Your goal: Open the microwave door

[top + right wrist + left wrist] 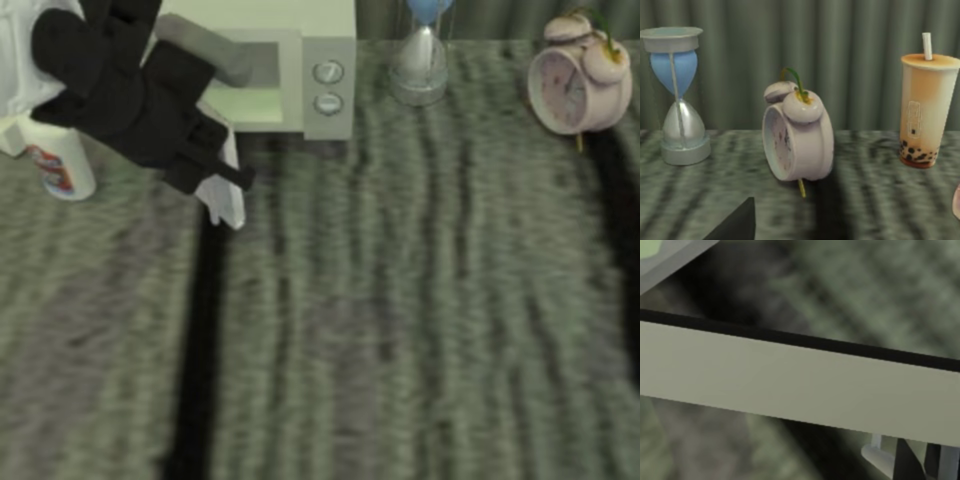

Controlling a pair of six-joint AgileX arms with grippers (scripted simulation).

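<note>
The off-white microwave [330,45] stands at the back left of the table, its two grey knobs [328,87] facing front. The microwave door [228,200] is swung out toward the front, and the pale interior [255,85] shows. My left gripper [225,175] sits at the door's free edge, shut on it there. In the left wrist view the door [790,385] fills the frame as a wide pale band, with its grey handle bar [880,456] beside a dark finger [907,465]. My right gripper [737,225] is outside the top view, parked at the right.
A blue hourglass [420,60] stands just right of the microwave. A pink alarm clock [578,75] is at the back right, a bubble tea cup [927,110] beyond it. A white bottle [58,160] stands left of the door.
</note>
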